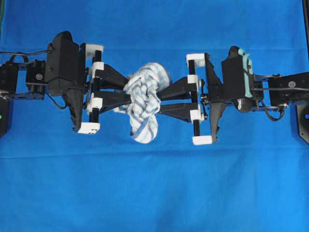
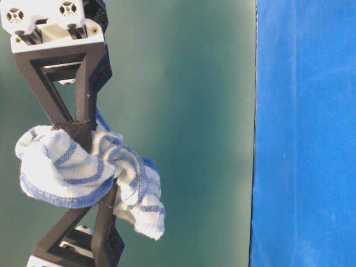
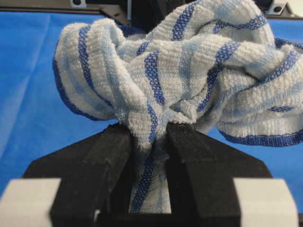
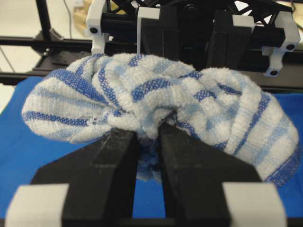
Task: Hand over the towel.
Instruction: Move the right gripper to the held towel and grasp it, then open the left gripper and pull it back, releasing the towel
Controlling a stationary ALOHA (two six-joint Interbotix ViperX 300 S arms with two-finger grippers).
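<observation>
The towel (image 1: 143, 104) is held bunched above the blue worktop (image 1: 154, 193), clamped by left tool (image 1: 126, 93) and right tool (image 1: 161, 99) together, presumably so nothing drops mid-transfer.

Bright, even light floods the blue surface (image 1: 154, 193) from above, leaving only faint shadows. The overhead view is slightly soft. Both wrist views hold the towel (image 3: 189, 80) sharp while the near claw fingers (image 4: 94, 175) blur at the bottom edge.
</observation>
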